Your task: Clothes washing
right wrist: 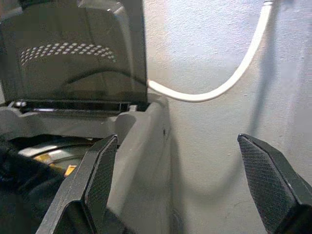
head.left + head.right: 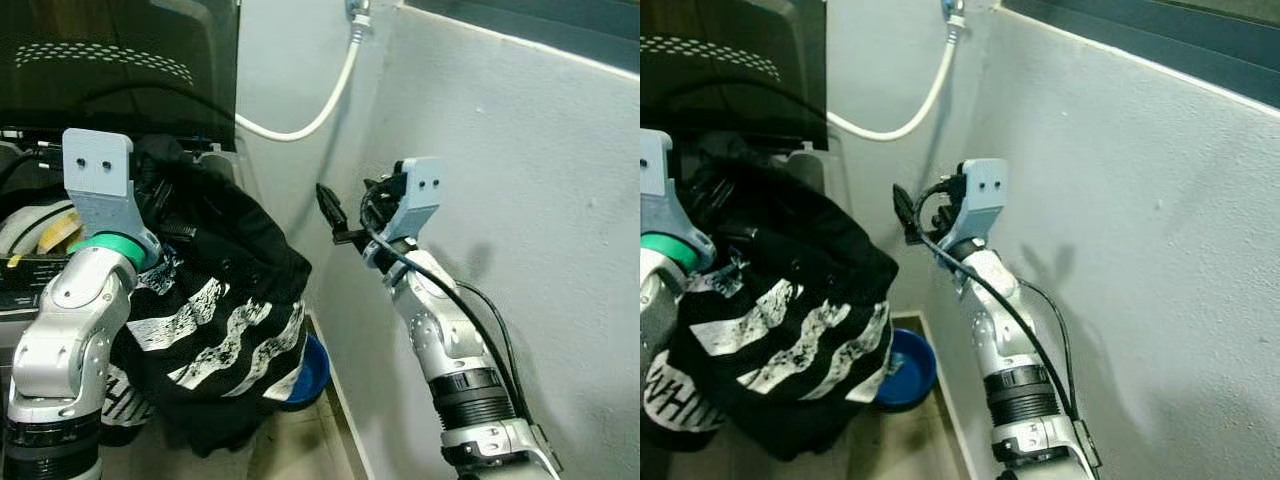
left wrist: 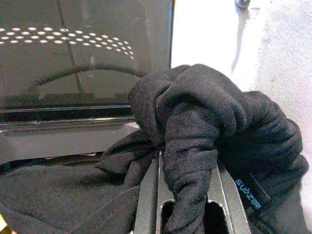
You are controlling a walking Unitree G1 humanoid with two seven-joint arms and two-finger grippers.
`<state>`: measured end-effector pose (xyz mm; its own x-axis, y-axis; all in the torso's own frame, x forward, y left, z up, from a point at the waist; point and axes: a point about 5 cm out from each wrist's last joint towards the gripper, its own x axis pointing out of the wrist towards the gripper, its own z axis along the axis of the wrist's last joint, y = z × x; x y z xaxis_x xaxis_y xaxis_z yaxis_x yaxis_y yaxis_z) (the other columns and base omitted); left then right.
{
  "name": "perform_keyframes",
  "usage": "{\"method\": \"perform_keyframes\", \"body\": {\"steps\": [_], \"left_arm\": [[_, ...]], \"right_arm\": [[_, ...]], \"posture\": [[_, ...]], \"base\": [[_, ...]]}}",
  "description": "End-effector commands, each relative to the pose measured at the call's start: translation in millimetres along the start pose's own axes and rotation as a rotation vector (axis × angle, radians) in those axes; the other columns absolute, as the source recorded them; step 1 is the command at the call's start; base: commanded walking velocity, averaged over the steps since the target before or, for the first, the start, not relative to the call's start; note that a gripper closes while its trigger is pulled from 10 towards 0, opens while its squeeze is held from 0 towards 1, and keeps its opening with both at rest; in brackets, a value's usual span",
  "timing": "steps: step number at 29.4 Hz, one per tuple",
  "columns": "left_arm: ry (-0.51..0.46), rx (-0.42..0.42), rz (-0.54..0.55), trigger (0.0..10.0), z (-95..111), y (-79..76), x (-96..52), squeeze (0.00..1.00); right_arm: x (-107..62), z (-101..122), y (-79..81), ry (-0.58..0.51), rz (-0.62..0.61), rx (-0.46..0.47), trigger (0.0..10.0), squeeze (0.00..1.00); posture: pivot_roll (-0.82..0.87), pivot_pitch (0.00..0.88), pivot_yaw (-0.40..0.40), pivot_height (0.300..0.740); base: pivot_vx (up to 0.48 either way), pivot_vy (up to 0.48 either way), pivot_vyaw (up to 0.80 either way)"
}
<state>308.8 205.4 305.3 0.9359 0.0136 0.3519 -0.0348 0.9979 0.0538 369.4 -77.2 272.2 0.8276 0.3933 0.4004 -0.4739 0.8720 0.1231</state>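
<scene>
A black garment (image 2: 215, 300) with white wavy stripes hangs in a bundle over the right edge of the top-loading washing machine (image 1: 141, 126). My left gripper (image 3: 187, 195) is shut on a fold of this black garment (image 3: 195, 126), held up in front of the machine's raised dark lid (image 2: 120, 60). My right gripper (image 2: 335, 215) hangs in the air to the right of the bundle, near the wall, and its fingers (image 1: 100, 180) stand wide open with nothing between them. The drum opening (image 2: 35, 225) shows at the left, partly hidden by my left arm.
A grey wall (image 2: 520, 200) runs close along my right arm. A white hose (image 2: 320, 105) sags from a tap at the top to the machine. A blue basin (image 2: 305, 375) sits on the floor between machine and wall.
</scene>
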Motion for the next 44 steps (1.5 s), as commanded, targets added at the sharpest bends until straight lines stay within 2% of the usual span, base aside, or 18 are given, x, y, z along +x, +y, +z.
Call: {"method": "perform_keyframes", "body": {"steps": [1,8,24,29,32,39,44], "left_arm": [[-0.038,-0.003,-0.008,10.0,8,-5.5,-0.2,0.0],[-0.042,-0.02,-0.001,10.0,6,-12.9,-1.6,0.0],[-0.052,-0.017,-0.013,10.0,10,-12.2,-1.6,0.0],[-0.056,0.001,-0.006,10.0,12,-7.3,0.5,0.0],[-0.055,0.003,-0.004,10.0,13,-6.7,0.9,0.0],[-0.049,0.013,0.003,10.0,12,-3.3,2.6,0.0],[-0.021,0.036,0.03,10.0,9,3.1,5.0,0.0]], "right_arm": [[2.2,8,-0.3,-0.034,-0.002,0.009,10.0,0.0],[0.2,5,-0.6,-0.022,-0.002,0.001,10.0,0.0],[2.7,3,2.3,-0.017,0.014,0.01,10.0,0.0],[3.7,0,10.3,-0.01,0.06,-0.042,10.0,0.0],[3.4,0,11.1,-0.014,0.063,-0.04,10.0,0.0],[1.4,-5,9.1,0.004,0.059,-0.022,10.0,0.0],[1.0,-5,6.6,0.006,0.046,-0.026,10.0,0.0]], "posture": [[0.03,0.0,-0.109,0.74],[0.03,0.0,-0.115,0.74],[0.04,0.0,-0.124,0.74],[0.05,0.0,-0.119,0.74],[0.05,0.0,-0.119,0.74],[0.05,0.0,-0.115,0.74],[0.05,0.0,-0.112,0.74]], "base": [[0.0,0.0,0.0],[0.0,0.156,0.0],[0.0,0.404,0.0],[0.0,0.406,0.64],[0.0,0.407,0.74],[0.0,0.395,0.0],[0.0,0.055,0.0]]}}
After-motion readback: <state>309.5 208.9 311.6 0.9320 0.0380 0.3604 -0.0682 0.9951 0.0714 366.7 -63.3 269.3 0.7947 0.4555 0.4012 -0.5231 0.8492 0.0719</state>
